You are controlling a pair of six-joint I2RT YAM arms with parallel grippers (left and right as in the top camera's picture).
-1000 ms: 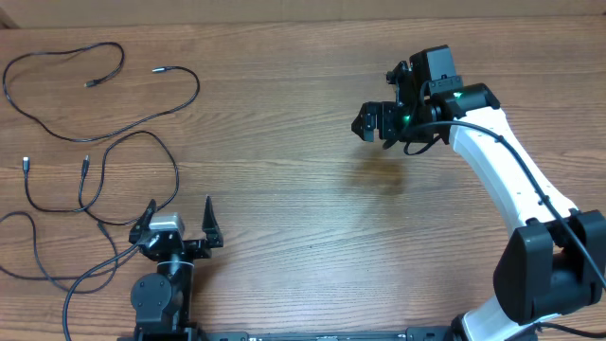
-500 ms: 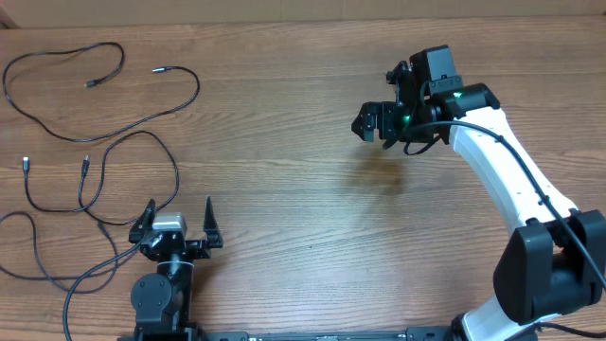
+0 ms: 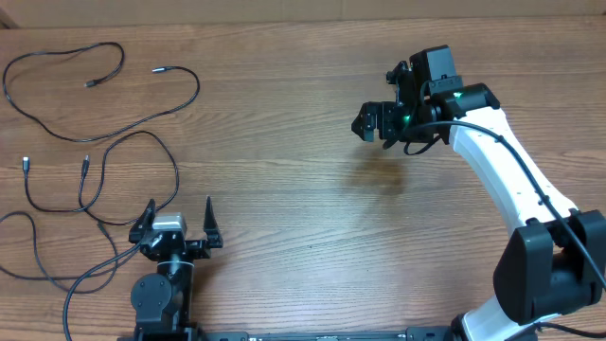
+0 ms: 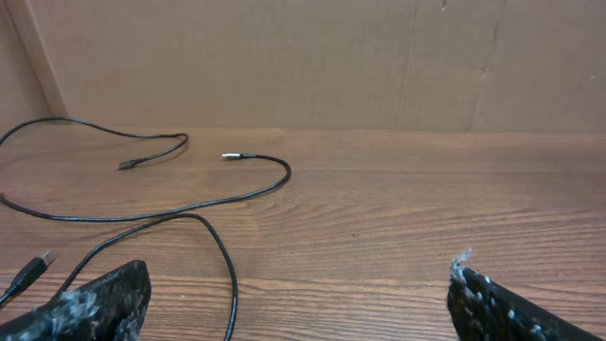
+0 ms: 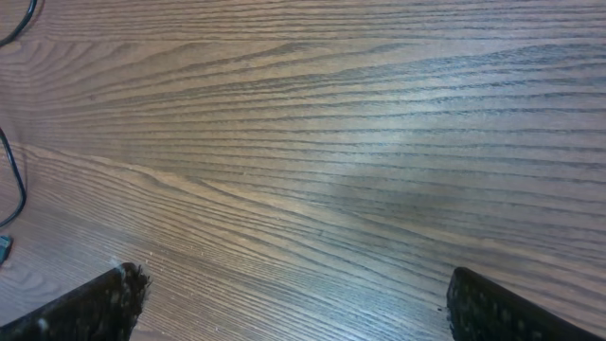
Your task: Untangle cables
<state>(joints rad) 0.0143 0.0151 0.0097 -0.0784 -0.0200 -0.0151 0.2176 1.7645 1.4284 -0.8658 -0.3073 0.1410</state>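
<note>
No change of position is noted in either arm or in the cables (image 3: 161, 69) since the earlier views. Cables: three thin black cords, laid in loose open loops at the far left of the bench (image 3: 303, 237). Left end effector (image 3: 179, 203): fingers spread wide, nothing held, just beside the nearest loop. Right end effector (image 3: 375, 123): fingers spread wide, nothing held, over bare wood, well apart from the cords.

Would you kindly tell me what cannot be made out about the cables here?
- Overhead: the cables run off the left edge, hiding some ends.
- Overhead: crossings beside the left claw are too thin to show which lies on top.
- Right wrist: the left edge cuts off most of a cable.
</note>
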